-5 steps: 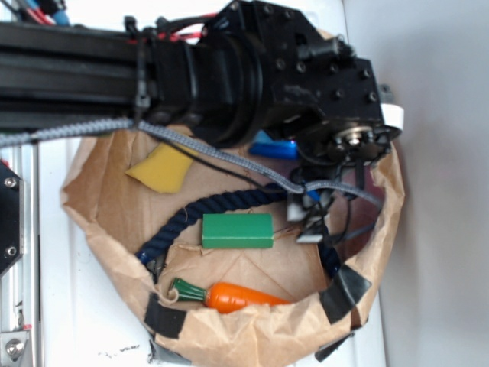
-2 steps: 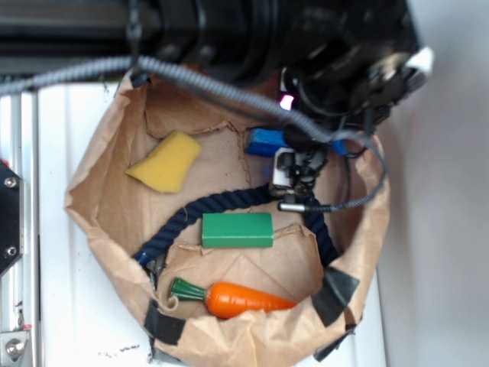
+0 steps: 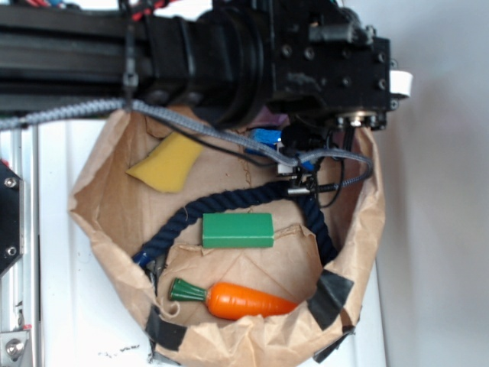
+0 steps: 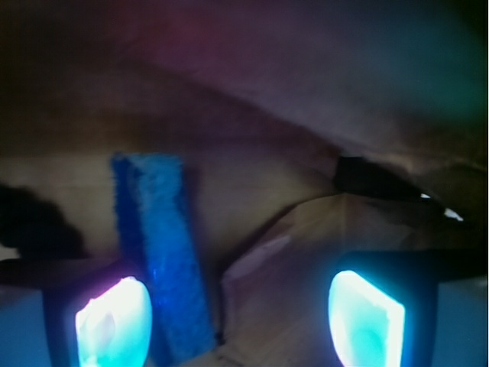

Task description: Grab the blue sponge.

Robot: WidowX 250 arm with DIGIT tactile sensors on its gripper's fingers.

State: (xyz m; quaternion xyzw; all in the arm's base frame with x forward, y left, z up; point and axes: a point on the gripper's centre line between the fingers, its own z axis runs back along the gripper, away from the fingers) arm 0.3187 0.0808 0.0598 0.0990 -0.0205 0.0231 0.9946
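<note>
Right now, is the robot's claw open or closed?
Open. In the wrist view the gripper shows two glowing fingertips set wide apart, with the blue sponge beside the left one, not squeezed.

The blue sponge (image 4: 157, 252) in front of my wrist camera looks rough and porous, matt like foam, and my two fingertips (image 4: 365, 315) glow smooth and glossy like clear plastic. The brown paper bag (image 3: 107, 222) is matt and crumpled, with black tape (image 3: 330, 297) patches. The carrot (image 3: 244, 300) looks like shiny smooth plastic, the green block (image 3: 237, 230) matt, the rope (image 3: 221, 202) twisted fibre.
</note>
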